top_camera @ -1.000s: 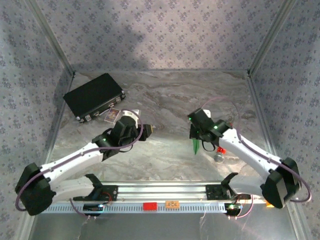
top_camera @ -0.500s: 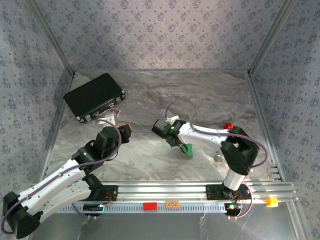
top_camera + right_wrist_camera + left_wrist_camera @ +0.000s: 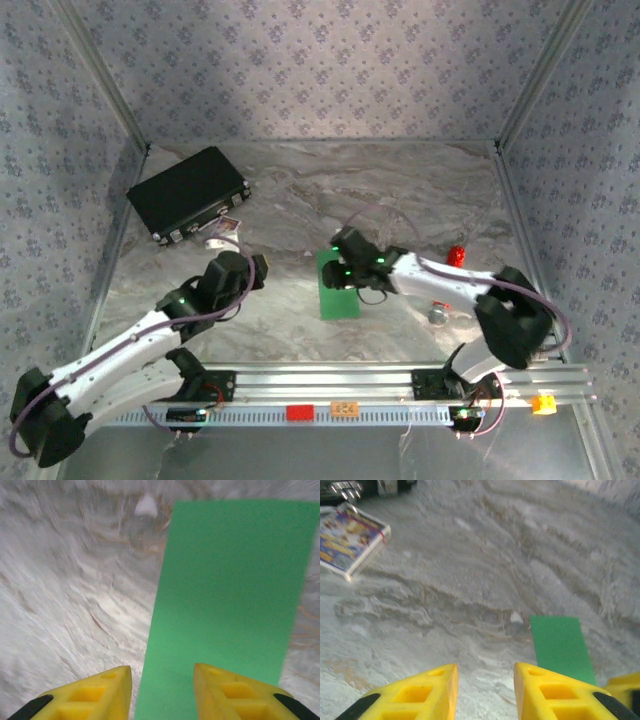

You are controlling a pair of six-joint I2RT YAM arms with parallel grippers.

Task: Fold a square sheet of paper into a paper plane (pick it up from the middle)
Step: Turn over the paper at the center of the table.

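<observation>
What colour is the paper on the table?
The paper is plain bright green; the right wrist view shows it best.

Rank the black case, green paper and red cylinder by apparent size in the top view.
1. black case
2. green paper, clearly smaller
3. red cylinder, by far the smallest

Grey marbled tabletop (image 3: 300, 190) — patterned lilac fabric walls (image 3: 300, 70) on three sides, aluminium corner posts (image 3: 103, 75), soft even light.

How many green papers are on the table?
1. The flat bright-green rectangular paper sheet lies in the middle of the grey marbled tabletop, right beneath the right gripper. The arms could be hiding another.
</observation>
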